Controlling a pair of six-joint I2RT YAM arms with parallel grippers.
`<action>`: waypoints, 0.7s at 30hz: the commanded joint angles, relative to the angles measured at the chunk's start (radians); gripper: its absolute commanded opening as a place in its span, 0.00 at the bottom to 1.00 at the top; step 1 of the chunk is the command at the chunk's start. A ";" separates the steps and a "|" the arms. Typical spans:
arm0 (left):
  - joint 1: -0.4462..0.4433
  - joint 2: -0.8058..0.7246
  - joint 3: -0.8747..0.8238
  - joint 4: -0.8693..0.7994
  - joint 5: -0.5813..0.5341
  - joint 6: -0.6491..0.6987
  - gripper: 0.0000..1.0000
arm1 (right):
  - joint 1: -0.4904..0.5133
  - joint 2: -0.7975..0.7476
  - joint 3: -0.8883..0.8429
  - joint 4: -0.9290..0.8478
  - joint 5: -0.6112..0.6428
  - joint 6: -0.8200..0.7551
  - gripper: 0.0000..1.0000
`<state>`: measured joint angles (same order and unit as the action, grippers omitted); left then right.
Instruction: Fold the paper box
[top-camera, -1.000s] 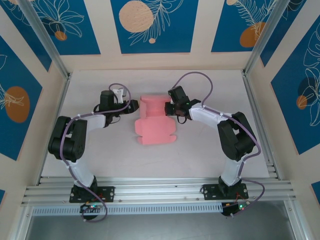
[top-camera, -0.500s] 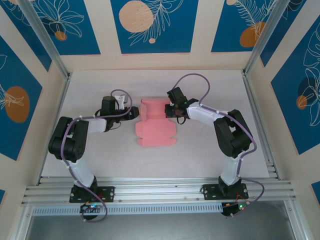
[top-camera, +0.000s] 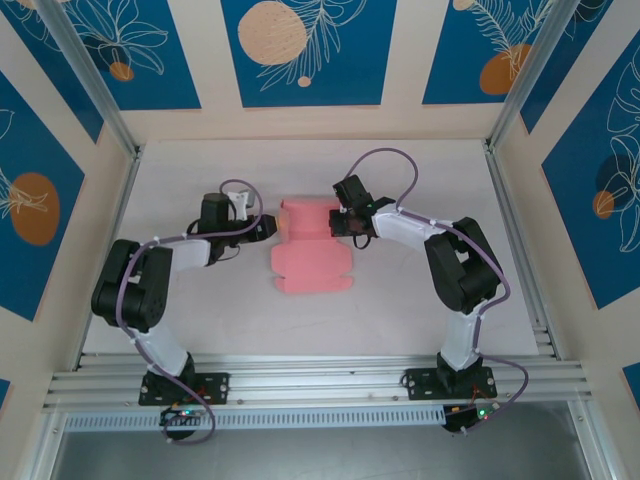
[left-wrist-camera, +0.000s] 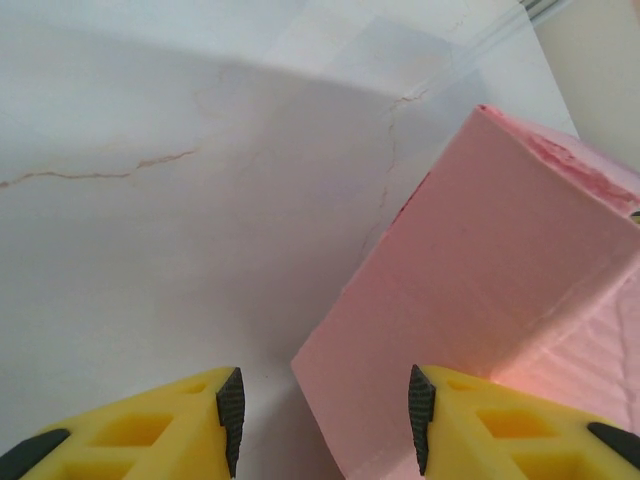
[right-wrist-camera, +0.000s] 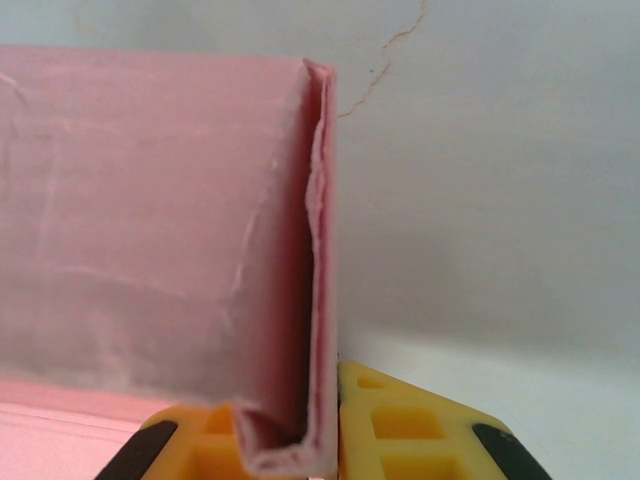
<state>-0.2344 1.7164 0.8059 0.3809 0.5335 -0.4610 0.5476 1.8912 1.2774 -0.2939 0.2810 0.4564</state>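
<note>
The salmon-pink paper box (top-camera: 311, 262) lies partly folded in the middle of the white table, its far part raised as a wall (top-camera: 308, 216). My right gripper (top-camera: 341, 222) is shut on that wall's right end; in the right wrist view the doubled pink card (right-wrist-camera: 200, 230) stands pinched between the yellow fingers (right-wrist-camera: 420, 430) of the gripper (right-wrist-camera: 335, 425). My left gripper (top-camera: 272, 227) sits at the box's left side, open. In the left wrist view the near corner of the pink wall (left-wrist-camera: 480, 270) reaches in between the black pads (left-wrist-camera: 231, 412) of the gripper (left-wrist-camera: 325, 415), without being squeezed.
The white table (top-camera: 200, 310) has faint crack lines. Aluminium rails (top-camera: 515, 230) run along both sides and the front edge, with blue-patterned walls behind. Open table surface lies in front of the box and beyond both arms.
The left gripper has shifted slightly toward the front at the box's left edge, its jaws narrowing a little. The right gripper has lowered slightly with the raised wall in its grip.
</note>
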 joint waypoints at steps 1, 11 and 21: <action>-0.015 -0.033 -0.010 0.000 0.042 0.028 0.48 | -0.002 0.019 0.040 -0.004 -0.012 0.015 0.14; -0.052 -0.006 0.030 -0.011 0.039 0.042 0.48 | 0.000 0.028 0.054 -0.004 -0.028 0.012 0.14; -0.093 0.053 0.103 -0.069 -0.071 0.096 0.40 | 0.016 0.010 0.043 -0.001 -0.025 0.001 0.14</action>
<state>-0.3096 1.7451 0.8761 0.3481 0.5098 -0.4080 0.5499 1.9099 1.2961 -0.2939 0.2771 0.4561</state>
